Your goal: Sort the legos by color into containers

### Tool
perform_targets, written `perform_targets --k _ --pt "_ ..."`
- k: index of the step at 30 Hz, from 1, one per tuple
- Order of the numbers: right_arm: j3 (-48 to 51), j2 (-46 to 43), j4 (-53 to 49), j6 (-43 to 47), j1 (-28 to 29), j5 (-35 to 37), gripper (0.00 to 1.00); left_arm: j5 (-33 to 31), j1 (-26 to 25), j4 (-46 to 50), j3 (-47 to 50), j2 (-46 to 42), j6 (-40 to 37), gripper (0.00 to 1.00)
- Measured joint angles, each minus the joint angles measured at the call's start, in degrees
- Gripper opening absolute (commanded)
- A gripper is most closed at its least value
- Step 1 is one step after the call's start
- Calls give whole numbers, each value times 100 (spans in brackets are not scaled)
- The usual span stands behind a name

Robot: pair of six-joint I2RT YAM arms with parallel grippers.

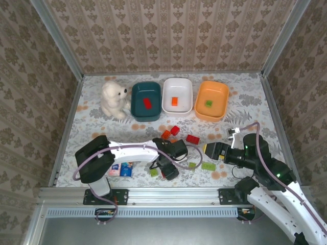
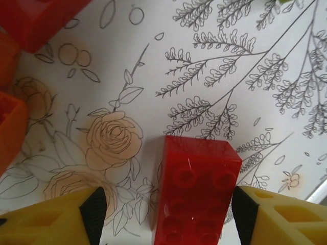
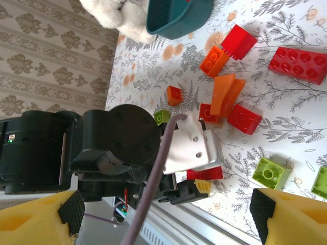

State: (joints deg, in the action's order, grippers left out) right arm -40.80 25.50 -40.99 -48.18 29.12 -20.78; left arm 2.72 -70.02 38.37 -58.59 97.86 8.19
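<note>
Flanking one red lego (image 2: 196, 196): left tool (image 2: 167, 217)

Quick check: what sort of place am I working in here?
Likely a staged robot test booth: wallpapered panels in metal framing, a floral-cloth table, three bowls and scattered legos.

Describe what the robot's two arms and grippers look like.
The left arm and right arm share a build: white links between bulky black joint housings, with a lavender cable looping along each. The left gripper and right gripper have chunky yellow fingers faced with black pads.
</note>
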Motion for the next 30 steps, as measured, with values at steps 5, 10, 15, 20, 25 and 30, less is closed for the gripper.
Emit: perform_targets --k 5,10,15,20,25,30 --pt "0 225 2 0 0 42 87 -142 -94 9 -7 153 -50 54" --pt "0 365 9 0 0 61 85 -299 -94 4 -9 157 -37 34" --pt "-76 586 35 44 0 68 84 -450 -48 26 -83 151 59 32" --pt "-627 1051 -2 308 0 131 84 -575 592 133 -369 -282 240 31" --pt "-1224 1582 44 603 -4 192 84 -579 1915 142 -1163 -883 374 31" --pt "-1545 2253 133 778 -28 236 83 -398 3383 90 -2009 -686 546 31"
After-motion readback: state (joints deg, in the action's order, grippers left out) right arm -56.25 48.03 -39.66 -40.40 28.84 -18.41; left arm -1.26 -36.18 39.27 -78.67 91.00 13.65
